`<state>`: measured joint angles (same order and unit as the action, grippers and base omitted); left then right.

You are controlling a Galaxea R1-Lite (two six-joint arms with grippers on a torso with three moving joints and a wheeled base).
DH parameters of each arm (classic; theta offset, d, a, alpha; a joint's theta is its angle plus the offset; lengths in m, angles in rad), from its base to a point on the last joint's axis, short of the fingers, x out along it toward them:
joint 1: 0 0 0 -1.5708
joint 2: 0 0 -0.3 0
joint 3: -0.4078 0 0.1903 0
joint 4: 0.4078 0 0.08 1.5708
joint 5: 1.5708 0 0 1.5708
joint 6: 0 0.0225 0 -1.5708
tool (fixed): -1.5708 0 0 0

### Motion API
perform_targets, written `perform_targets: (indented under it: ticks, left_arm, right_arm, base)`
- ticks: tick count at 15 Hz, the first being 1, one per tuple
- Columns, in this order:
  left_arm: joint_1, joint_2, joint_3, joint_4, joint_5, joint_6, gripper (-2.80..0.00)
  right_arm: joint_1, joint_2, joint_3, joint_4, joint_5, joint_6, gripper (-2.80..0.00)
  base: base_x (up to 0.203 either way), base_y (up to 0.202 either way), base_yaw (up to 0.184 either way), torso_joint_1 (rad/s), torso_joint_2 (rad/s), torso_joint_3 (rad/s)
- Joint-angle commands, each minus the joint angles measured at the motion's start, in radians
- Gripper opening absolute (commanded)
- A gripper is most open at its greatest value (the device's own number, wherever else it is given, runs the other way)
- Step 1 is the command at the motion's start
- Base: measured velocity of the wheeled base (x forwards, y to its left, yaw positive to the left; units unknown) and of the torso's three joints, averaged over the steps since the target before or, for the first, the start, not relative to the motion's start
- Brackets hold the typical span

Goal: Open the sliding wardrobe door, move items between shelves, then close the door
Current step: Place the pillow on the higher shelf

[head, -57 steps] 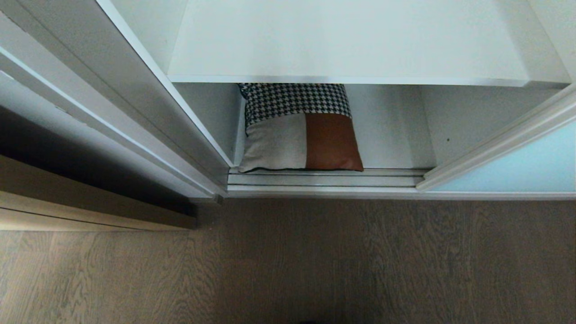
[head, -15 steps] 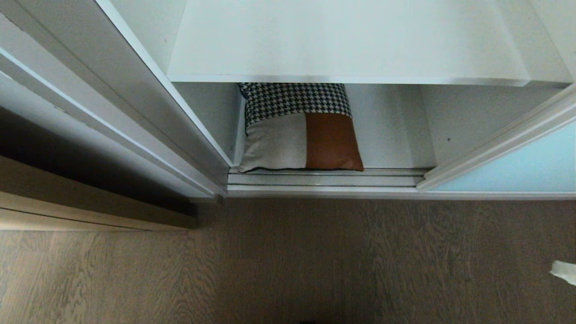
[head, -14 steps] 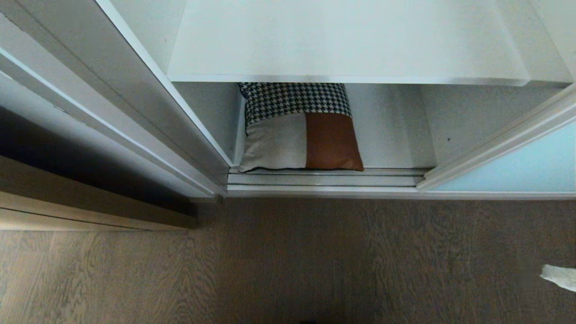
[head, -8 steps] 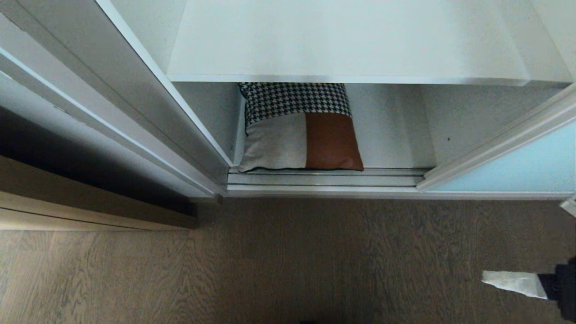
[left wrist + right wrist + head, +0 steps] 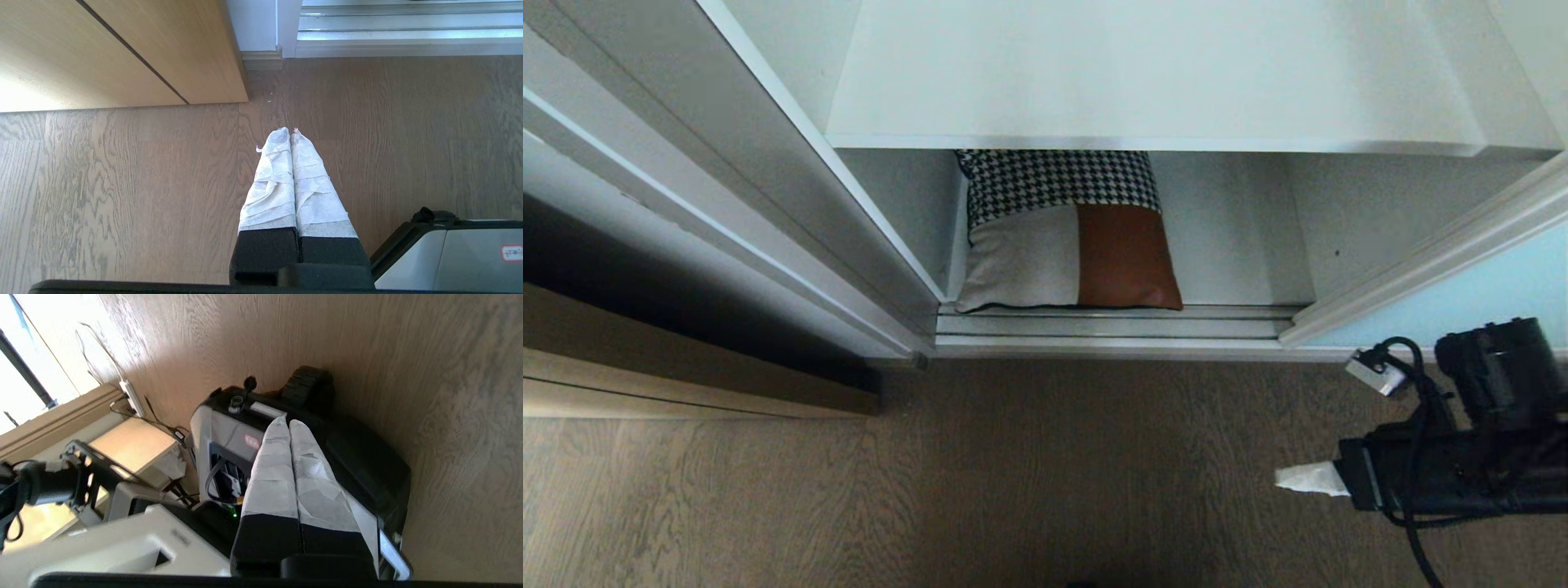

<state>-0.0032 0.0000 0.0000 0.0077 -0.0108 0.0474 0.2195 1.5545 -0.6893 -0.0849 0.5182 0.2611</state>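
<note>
Sliding wardrobe door [image 5: 1486, 302] stands slid to the right, its pale-blue glass showing at the right edge; wardrobe opening is exposed. Cushion [image 5: 1066, 237] sits on the bottom board of the wardrobe, at the left of the opening, against the left inner wall, partly tucked under the white shelf [image 5: 1152, 82] above it. Near edge of cushion lies just behind the floor track [image 5: 1111, 327].

Right gripper [image 5: 1303, 478] is at the lower right over the wood floor [image 5: 931, 490], pointing left, wrapped fingers pressed together, holding nothing. Left gripper [image 5: 290, 131] hangs over the floor, fingers together and empty, near the tan wood door [image 5: 122, 49].
</note>
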Motion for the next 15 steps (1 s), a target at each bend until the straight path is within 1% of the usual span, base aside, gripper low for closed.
perform_targets:
  ticks: [1,5,9,12,15]
  left_arm:
    - [0.000,0.000,0.002,0.000,0.000,0.000,-2.80]
    - [0.000,0.000,0.002,0.000,0.000,0.000,-2.80]
    - [0.000,0.000,0.002,0.000,0.000,0.000,-2.80]
    - [0.000,0.000,0.002,0.000,0.000,0.000,-2.80]
    - [0.000,0.000,0.002,0.000,0.000,0.000,-2.80]
  right_arm:
    - [0.025,0.171,-0.060,-0.027,0.000,0.002,-2.80]
    - [0.084,0.312,-0.127,-0.124,-0.081,0.004,-2.80]
    - [0.091,0.393,-0.226,-0.130,-0.096,0.012,-2.80]
    - [0.087,0.453,-0.312,-0.131,-0.149,0.016,-2.80]
    - [0.076,0.443,-0.327,-0.133,-0.149,0.037,-2.80]
  base:
    - [0.000,0.000,0.000,0.000,0.00,0.000]
    - [0.000,0.000,0.000,0.000,0.00,0.000]
    - [0.000,0.000,0.000,0.000,0.00,0.000]
    - [0.000,0.000,0.000,0.000,0.00,0.000]
    - [0.000,0.000,0.000,0.000,0.00,0.000]
